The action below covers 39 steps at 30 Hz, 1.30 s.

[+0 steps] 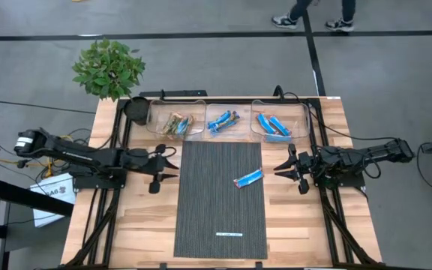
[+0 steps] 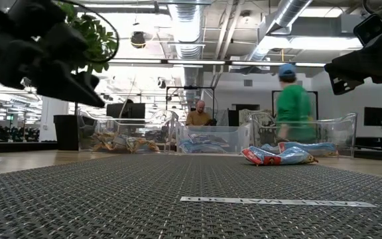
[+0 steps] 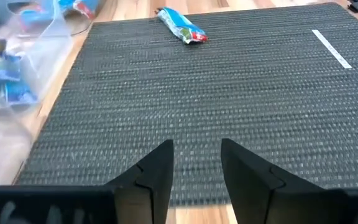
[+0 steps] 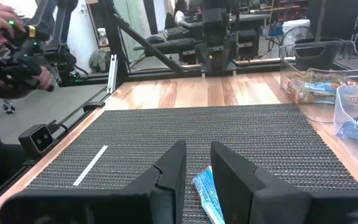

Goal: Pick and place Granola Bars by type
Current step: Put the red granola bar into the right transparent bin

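One blue granola bar lying loose on the grey mat (right half), right tool just beside it, fingers slightly parted, empty, left tool at the mat's opposite edge, part-open, empty, other bars sorted in three clear bins beyond the mat.

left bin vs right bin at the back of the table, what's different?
Contents: the left bin holds tan/brown bars; the right bin holds bright blue bars.
Position: the left bin sits beside a dark round pot; the right bin sits nearer the table's right edge, with nothing like that beside it.
Shared: both are clear plastic, in one row with the middle bin behind the mat.
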Motion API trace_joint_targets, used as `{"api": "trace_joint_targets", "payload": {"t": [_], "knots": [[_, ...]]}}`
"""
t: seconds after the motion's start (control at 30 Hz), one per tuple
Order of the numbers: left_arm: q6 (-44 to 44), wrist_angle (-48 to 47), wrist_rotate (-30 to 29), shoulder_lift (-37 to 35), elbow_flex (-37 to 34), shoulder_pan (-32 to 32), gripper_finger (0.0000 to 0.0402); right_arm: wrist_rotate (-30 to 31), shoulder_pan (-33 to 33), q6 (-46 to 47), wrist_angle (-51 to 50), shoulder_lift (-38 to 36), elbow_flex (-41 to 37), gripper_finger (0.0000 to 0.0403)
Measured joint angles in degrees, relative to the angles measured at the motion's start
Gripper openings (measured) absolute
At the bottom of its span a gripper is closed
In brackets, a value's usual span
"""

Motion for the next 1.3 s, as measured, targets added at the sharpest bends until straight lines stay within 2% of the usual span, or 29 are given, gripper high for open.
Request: {"api": "trace_joint_targets", "payload": {"t": [0.2, 0.6, 0.9, 1.03, 1.13, 1.3], "knots": [[1.1, -1.9, 0.5, -8.8, -4.0, 2.3, 0.0128, 0.0, 0.0, 0.0, 0.0, 0.0, 0.0, 0.0067], [6.4, 0.4, 0.4, -23.1, -9.8, 4.4, 0.0128, 0.0, 0.0, 0.0, 0.0, 0.0, 0.0, 0.0067], [9.8, -3.0, 0.3, -32.4, -9.9, 5.8, 0.0128, 0.0, 0.0, 0.0, 0.0, 0.0, 0.0, 0.0067], [10.9, -7.3, 0.3, -37.6, -9.9, 6.5, 0.0128, 0.0, 0.0, 0.0, 0.0, 0.0, 0.0, 0.0067], [10.9, -11.2, 0.3, -42.3, -9.9, 6.8, 0.0128, 0.0, 0.0, 0.0, 0.0, 0.0, 0.0, 0.0067], [9.5, -11.2, 0.3, -46.8, -9.9, 6.8, 0.0128, 0.0, 0.0, 0.0, 0.0, 0.0, 0.0, 0.0067]]}}
